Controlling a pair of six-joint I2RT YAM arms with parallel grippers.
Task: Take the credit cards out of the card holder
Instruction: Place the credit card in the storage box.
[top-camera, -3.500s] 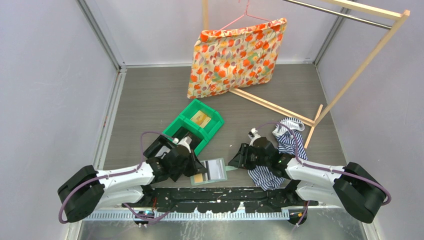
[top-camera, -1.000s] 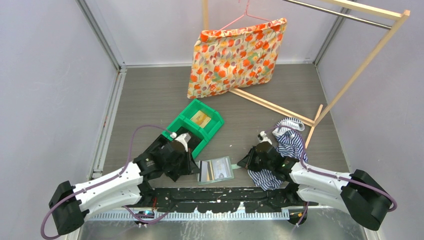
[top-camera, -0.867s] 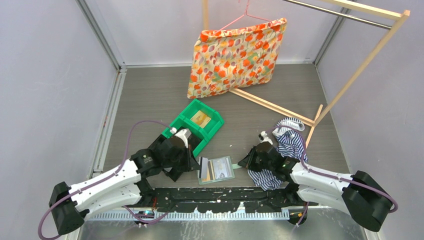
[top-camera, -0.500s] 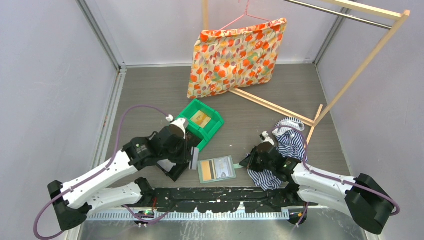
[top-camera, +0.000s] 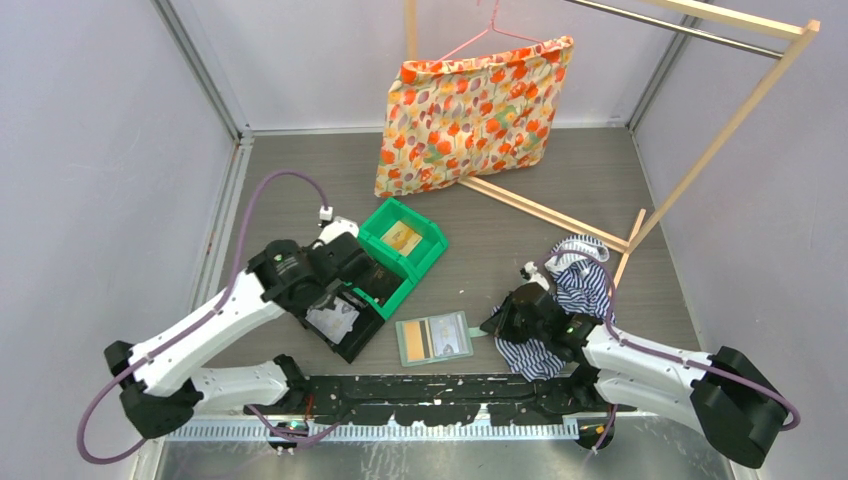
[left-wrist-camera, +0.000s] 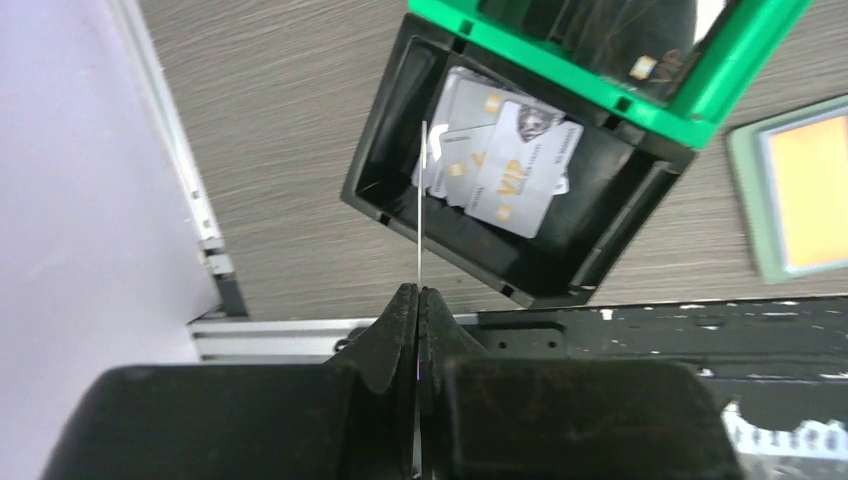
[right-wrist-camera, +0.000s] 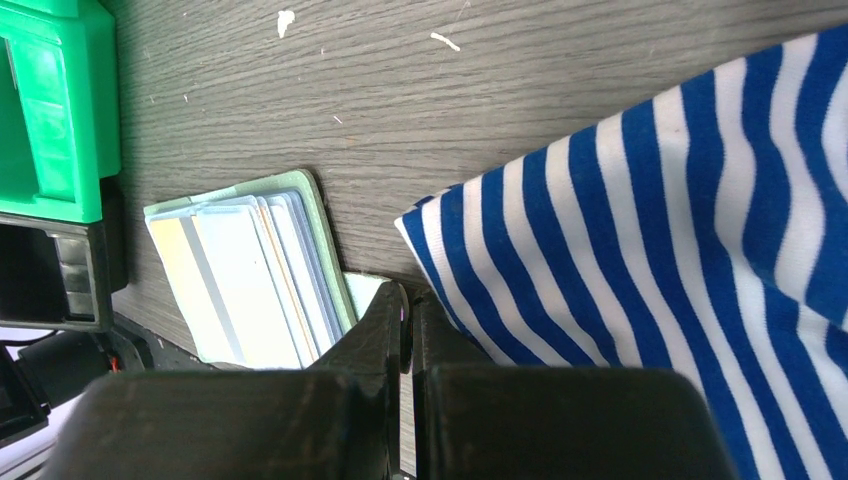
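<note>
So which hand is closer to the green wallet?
Right. The right hand is at the wallet's right edge, pinching its tab. The left hand is off to the wallet's left, holding a card over the black tray.

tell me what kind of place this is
Probably a robot lab cell: blank walls box in the table, two arms are bolted at its edge, with props like a wooden rack and green bin.

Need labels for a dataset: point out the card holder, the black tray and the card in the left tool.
card holder (right-wrist-camera: 362, 289): right wrist view, snap tab.
black tray (left-wrist-camera: 610, 215): left wrist view, bare floor.
held card (left-wrist-camera: 421, 210): left wrist view, thin edge.
</note>
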